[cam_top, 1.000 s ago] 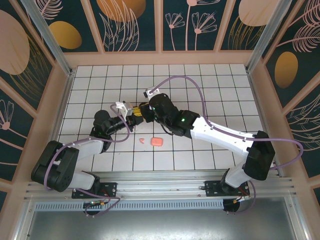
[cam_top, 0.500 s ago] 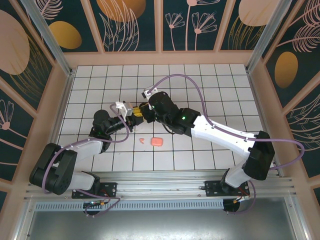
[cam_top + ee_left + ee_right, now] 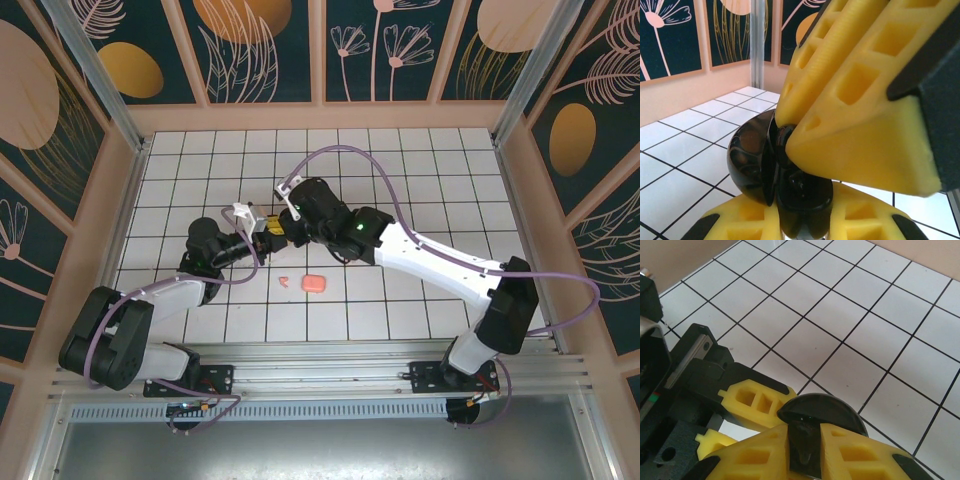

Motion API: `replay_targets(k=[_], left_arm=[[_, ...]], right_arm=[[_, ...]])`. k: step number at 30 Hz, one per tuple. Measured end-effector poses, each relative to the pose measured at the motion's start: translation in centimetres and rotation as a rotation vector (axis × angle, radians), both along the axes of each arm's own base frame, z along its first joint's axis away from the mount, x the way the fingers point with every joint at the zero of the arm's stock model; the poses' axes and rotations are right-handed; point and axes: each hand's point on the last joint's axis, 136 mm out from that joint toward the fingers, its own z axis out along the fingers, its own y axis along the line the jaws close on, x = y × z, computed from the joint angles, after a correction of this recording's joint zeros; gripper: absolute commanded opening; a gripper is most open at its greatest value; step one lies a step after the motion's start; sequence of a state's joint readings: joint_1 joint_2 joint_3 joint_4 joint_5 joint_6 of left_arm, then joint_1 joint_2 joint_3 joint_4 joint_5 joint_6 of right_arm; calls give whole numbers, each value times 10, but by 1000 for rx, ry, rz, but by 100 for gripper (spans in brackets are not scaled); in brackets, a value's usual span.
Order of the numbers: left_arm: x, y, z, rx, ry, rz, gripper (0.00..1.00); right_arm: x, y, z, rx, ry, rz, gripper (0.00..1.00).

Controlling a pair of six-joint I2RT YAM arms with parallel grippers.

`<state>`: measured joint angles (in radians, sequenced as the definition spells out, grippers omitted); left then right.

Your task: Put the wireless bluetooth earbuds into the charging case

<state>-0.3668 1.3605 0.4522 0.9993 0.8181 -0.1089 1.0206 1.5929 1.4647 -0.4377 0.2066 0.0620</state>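
Over the last second the right arm's wrist has swung a little toward the far left, and its purple cable (image 3: 345, 150) now arches higher over the tiles. The left arm and the two pink things on the table lie where they did.

The grippers meet tip to tip, left of the table's middle and well apart from every wall. The left gripper (image 3: 264, 232) is clamped on the black charging case (image 3: 802, 197). The case's glossy body sits between that gripper's yellow fingers (image 3: 865, 220), with the domed lid swung open to one side. The right gripper (image 3: 284, 230) comes in from the opposite side. Its fingers (image 3: 860, 450) are pressed together on a small black piece (image 3: 804, 447) at the case's mouth, touching the case. Whether that piece is an earbud or part of the case I cannot tell.

A pink earbud (image 3: 284, 281) lies on the tiles just on the near side of the grippers. A larger pink rounded piece (image 3: 314, 284) lies beside it to the right, near but not touching. Both lie between the two arms, short of the near rail (image 3: 320, 362).

Open tiles of the table (image 3: 440, 150) run from the grippers to the far wall and across to the right wall. The right forearm slants over the near right tiles, and the left arm's elbow stands close to the left frame
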Motion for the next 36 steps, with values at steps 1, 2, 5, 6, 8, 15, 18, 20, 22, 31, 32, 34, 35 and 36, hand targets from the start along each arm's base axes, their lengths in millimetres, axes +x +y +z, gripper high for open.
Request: replay_targets(k=[1,2,5,6,8,15,18,20,22,31,32,34,35,36], left_arm=[[-1,0,0,0,0,-5,8],[-1,-1,0,1,1,-9,8],[-3,-1,0,2,6,-18,8],[-4,-1,-1,3,7,-21,8],[-4,-1,-1,4,10,-25,8],[-7,-4,0,3,7,-44,9],[-9,-7,3,0,-2,-54,9],[-10,-7,6,-2,-9,-59,9],[-11,-7,8,-5,-16,-64,9],[-14,-9,10,-6,-19,-84,9],[-15,-9,10,-6,-19,-85,9],[-15,-10,10,-7,-21,-88,9],[-16,-10,11,-7,-23,-90,9],[-17,-10,11,-8,-24,-95,9]], right_arm=[[-1,0,-1,-12,1,8,22],[-1,0,0,-19,0,15,24],[-4,0,-2,-38,2,39,32],[-4,1,-2,-39,3,44,35],[-5,1,-3,-36,6,50,39],[-12,2,1,16,27,72,51],[-14,-3,9,68,37,80,54],[-14,-9,18,112,37,80,55],[-13,-16,29,166,41,80,55],[1,-47,63,390,93,63,61],[3,-50,62,397,103,56,62],[6,-53,59,412,130,49,65],[7,-54,57,417,143,50,66],[7,-55,55,427,164,54,67]])
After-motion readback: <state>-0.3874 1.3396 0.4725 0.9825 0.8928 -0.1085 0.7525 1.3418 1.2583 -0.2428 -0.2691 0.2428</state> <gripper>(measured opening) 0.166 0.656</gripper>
